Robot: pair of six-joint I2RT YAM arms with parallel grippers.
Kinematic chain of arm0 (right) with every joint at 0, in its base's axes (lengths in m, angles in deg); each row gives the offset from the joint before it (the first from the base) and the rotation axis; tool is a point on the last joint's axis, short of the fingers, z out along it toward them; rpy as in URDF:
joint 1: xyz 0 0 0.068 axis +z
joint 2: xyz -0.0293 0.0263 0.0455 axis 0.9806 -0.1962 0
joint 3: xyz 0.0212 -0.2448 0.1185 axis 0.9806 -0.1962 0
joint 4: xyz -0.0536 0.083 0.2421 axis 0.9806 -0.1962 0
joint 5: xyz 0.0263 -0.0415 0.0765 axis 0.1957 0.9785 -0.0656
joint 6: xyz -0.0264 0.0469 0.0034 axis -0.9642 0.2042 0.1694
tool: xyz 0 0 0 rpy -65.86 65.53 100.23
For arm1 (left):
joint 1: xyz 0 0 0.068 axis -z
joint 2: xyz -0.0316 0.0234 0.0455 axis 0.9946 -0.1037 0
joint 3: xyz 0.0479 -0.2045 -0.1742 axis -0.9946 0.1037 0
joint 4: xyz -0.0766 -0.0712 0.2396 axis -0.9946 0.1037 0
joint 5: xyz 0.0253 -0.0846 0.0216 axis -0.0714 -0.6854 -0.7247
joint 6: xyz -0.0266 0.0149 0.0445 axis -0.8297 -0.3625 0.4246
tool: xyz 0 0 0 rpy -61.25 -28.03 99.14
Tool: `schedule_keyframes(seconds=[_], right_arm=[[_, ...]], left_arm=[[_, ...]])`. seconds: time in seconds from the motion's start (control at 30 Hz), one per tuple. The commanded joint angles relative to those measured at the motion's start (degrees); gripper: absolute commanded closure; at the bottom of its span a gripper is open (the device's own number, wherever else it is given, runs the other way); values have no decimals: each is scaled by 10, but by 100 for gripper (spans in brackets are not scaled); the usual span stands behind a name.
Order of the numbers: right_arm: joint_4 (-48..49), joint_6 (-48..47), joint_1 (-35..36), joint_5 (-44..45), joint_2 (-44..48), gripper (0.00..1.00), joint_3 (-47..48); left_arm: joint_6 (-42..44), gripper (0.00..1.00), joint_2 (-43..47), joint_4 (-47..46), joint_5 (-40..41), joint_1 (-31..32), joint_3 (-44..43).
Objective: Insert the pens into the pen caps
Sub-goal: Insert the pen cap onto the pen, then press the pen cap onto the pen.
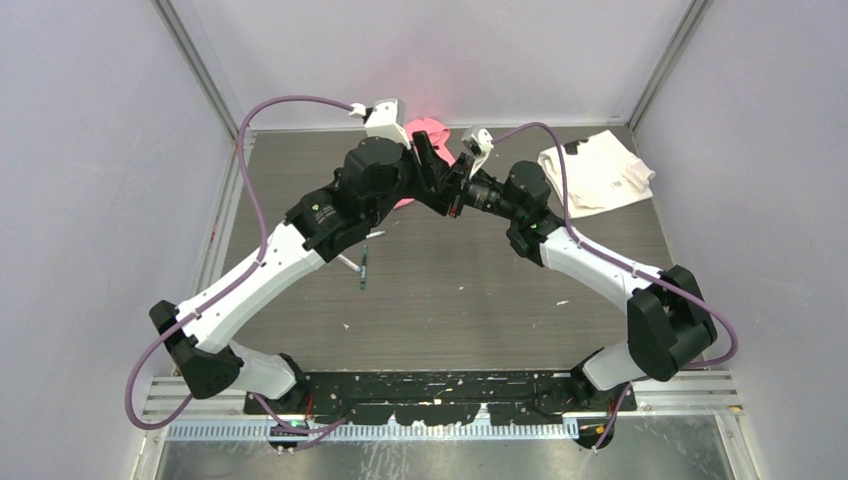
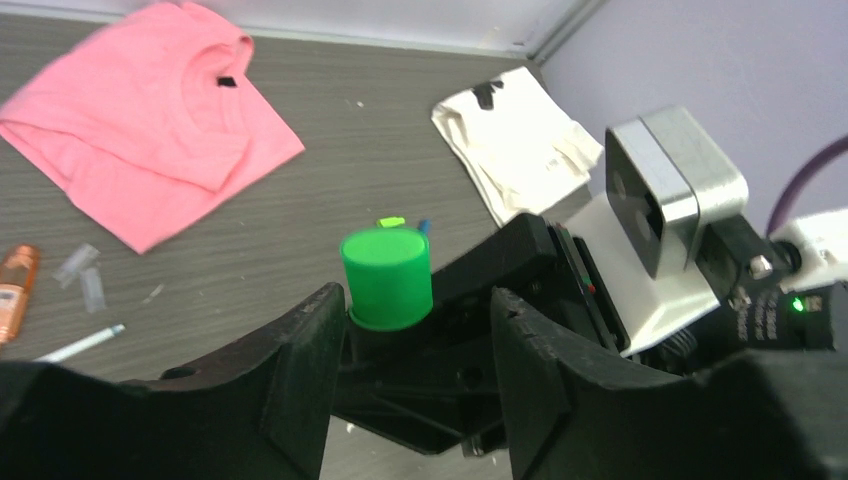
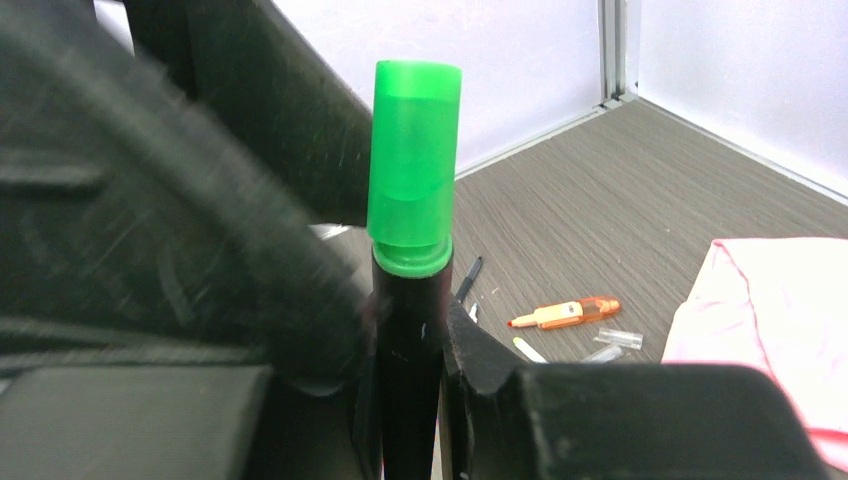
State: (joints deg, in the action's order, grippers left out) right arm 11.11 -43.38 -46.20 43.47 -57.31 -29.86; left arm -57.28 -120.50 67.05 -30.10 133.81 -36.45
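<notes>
Nearest the right wrist camera, the right gripper (image 3: 405, 340) is clamped tight on the barrel of a black pen (image 3: 405, 400), holding it upright with a green cap (image 3: 413, 165) sitting on its tip. The left gripper (image 2: 418, 320) straddles that cap (image 2: 387, 278) with its jaws spread; there is a clear gap on one side, so it looks to be gripping nothing. I judge the capping of this pen to be at its end, as the cap looks seated down to its collar. The next move calls for the left gripper to draw clear without knocking the cap. The right can then lay the capped pen down, and a fresh pen and cap must be fetched. From above, the left arm (image 1: 300, 240) and right arm (image 1: 600, 265) both reach forward and bend inward, wrists meeting over the middle of the table (image 1: 480, 290). Farther off on the table lie an orange pen (image 3: 565, 313), clear caps (image 3: 620, 340), a dark pen (image 3: 468, 278) and a small green cap (image 2: 391, 221). Beyond them are the pink cloth (image 2: 150, 120) and white cloth (image 2: 515, 150).
</notes>
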Motion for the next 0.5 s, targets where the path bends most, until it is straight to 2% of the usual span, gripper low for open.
schedule_keyframes(seconds=[0.0, 0.23, 0.3, 0.37, 0.47], right_arm=[[65, 15, -11, -6, 33, 99, 12], [79, 49, -29, -54, 36, 99, 10], [87, 64, -36, -79, 38, 99, 10], [94, 81, -41, -106, 40, 99, 9], [101, 103, -48, -129, 44, 99, 5]], left_arm=[[27, 39, 45, -14, -11, 9, 17], [81, 31, 95, -26, 2, 9, 39], [113, 25, 119, -52, -11, 7, 57], [144, 16, 153, -118, -76, -9, 99], [140, 9, 189, -240, -283, -69, 154]])
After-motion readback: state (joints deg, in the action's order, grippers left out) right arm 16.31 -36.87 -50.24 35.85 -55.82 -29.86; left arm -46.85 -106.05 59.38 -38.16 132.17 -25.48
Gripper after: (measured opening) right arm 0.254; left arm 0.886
